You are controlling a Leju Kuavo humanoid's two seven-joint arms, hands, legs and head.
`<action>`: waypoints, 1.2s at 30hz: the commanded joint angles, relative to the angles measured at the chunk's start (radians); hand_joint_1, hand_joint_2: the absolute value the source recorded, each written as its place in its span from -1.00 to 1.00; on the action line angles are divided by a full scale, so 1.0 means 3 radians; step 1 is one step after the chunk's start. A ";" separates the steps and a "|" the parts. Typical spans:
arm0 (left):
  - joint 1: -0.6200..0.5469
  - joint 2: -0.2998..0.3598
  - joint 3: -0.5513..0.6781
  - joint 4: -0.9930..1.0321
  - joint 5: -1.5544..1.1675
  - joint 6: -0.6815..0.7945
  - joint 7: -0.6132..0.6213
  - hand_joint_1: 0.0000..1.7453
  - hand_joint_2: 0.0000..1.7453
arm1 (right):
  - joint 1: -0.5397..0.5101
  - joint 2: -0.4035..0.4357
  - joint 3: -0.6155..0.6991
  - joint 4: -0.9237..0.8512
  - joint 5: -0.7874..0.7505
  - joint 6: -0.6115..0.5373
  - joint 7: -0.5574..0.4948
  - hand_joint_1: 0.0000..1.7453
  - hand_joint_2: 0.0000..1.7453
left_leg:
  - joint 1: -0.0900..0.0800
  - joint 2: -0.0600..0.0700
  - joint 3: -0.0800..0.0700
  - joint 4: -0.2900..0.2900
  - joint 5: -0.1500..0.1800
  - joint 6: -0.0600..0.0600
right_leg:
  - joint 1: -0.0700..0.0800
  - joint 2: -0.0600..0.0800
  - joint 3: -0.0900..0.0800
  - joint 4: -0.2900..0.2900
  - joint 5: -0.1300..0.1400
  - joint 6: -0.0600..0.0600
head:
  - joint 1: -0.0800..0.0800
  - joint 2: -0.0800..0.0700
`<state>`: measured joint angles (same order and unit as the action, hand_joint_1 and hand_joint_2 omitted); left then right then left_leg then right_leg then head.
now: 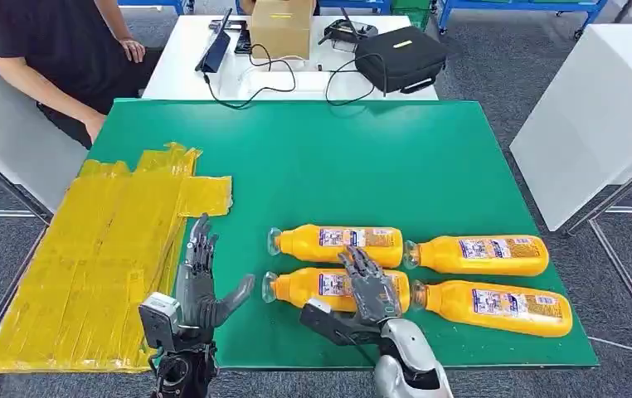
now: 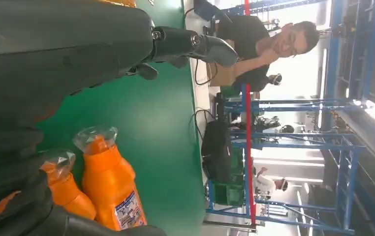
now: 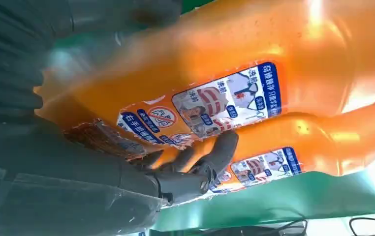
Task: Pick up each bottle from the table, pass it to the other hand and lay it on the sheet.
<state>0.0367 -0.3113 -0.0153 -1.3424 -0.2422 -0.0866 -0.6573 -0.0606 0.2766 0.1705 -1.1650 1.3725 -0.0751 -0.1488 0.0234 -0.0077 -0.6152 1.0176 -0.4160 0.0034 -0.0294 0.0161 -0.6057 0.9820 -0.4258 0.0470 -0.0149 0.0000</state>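
While atop bottle (image 1: 329, 287), right robot hand (image 1: 371, 286)

The right hand (image 1: 371, 286) covered the middle of the near-left bottle (image 1: 296, 286), so whether its fingers gripped could not be told. The person (image 1: 55, 50) was cut off at the frame's top edge.
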 commanded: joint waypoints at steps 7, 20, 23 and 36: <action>-0.0156 0.0004 0.0063 0.0188 0.0018 -0.0034 0.0049 -1.00 1.00 | 0.0628 -0.0224 0.0213 -0.0502 -0.0017 0.0424 0.0200 1.00 1.00 | 0.0001 -0.0016 0.0020 -0.0011 -0.0009 0.0008 | 0.0004 -0.0023 0.0044 -0.0012 -0.0014 -0.0008 | 0.0000 0.0000; -0.0098 0.0028 0.0084 0.0123 0.0038 -0.0047 0.0045 -1.00 1.00 | 0.0723 -0.0428 0.0189 -0.0420 -0.0060 0.0469 0.0337 1.00 1.00 | 0.0002 -0.0016 0.0021 -0.0008 -0.0016 0.0008 | 0.0004 -0.0021 0.0060 -0.0012 -0.0021 -0.0003 | 0.0000 0.0000; -0.0041 0.0049 0.0124 0.0070 0.0078 -0.0070 0.0041 -1.00 1.00 | 0.0706 -0.0516 0.0155 -0.0205 -0.0130 0.0409 0.0361 1.00 1.00 | 0.0002 -0.0014 0.0035 -0.0006 -0.0028 0.0010 | 0.0003 -0.0015 0.0049 -0.0009 -0.0033 0.0001 | -0.0001 0.0000; -0.0004 0.0067 0.0070 0.0068 0.0086 -0.0116 0.0028 -1.00 1.00 | 0.0172 -0.0495 -0.0016 0.0898 -0.0046 0.0105 0.0794 -1.00 1.00 | 0.0001 -0.0018 0.0079 -0.0013 -0.0051 0.0028 | 0.0005 -0.0026 0.0106 -0.0041 -0.0052 -0.0002 | 0.0000 0.0000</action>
<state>0.0410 -0.3113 0.0080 -1.3512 -0.2174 -0.1156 -0.6443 0.0297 0.1629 0.2533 -1.2649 1.3066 0.0023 -0.0385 0.0227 -0.0089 -0.5713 1.0171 -0.4449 0.0121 -0.0295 0.0156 -0.5566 0.9752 -0.4533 0.0486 -0.0149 0.0000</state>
